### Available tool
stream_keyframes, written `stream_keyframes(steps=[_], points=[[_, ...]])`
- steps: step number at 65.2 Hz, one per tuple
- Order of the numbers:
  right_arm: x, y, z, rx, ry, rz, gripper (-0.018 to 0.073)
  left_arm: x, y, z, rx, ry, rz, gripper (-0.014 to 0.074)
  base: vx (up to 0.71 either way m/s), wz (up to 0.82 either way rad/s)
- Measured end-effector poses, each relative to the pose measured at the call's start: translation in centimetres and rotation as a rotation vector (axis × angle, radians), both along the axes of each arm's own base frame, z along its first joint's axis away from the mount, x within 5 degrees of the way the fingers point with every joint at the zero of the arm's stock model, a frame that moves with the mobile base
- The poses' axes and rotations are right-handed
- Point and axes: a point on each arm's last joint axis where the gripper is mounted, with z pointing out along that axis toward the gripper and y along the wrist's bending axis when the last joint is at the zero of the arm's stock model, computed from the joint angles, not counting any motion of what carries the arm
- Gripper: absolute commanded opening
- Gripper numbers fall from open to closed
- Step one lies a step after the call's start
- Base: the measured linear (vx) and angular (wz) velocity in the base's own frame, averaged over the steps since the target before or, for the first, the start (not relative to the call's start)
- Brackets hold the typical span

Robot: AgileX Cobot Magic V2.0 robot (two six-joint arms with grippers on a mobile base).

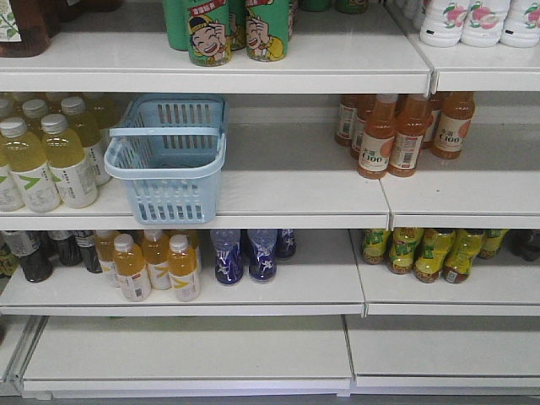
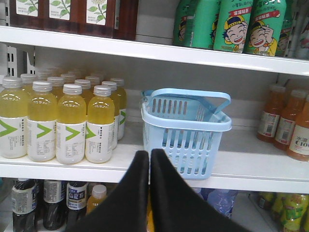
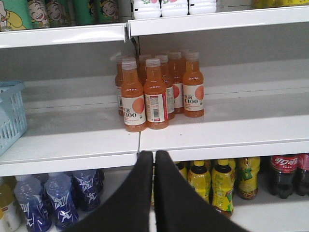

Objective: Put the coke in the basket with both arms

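The coke (image 3: pixel 284 175), a dark bottle with a red label, stands on the lower shelf at the far right of the right wrist view, with a second one (image 3: pixel 303 170) cut off by the frame edge. The pale blue basket (image 1: pixel 169 199) sits empty on the middle shelf, its handle lying across the top. My left gripper (image 2: pixel 149 153) is shut with nothing in it, held well back from the shelves. My right gripper (image 3: pixel 154 154) is shut and empty, well back from the middle shelf's front edge, well left of the coke. The basket's corner (image 3: pixel 9 118) shows at the left. Neither gripper appears in the front view.
Yellow drink bottles (image 1: pixel 46 160) crowd the shelf left of the basket. Orange C100 bottles (image 3: pixel 154 94) stand to its right. Below are blue bottles (image 1: pixel 245 253), yellow-green tea bottles (image 3: pixel 219 186), small orange bottles (image 1: pixel 156 266) and dark black-and-white labelled bottles (image 2: pixel 48 205). Green cans (image 1: pixel 236 29) stand in the middle of the top shelf.
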Motion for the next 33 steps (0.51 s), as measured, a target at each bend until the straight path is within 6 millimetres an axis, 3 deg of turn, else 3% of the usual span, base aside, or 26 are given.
stream_keyframes(steps=[33], points=[[0.00,0.00,0.00,0.000,0.000,0.000,-0.0005,0.00,0.00,0.00,0.000,0.000,0.000,-0.0006,0.07,-0.01]])
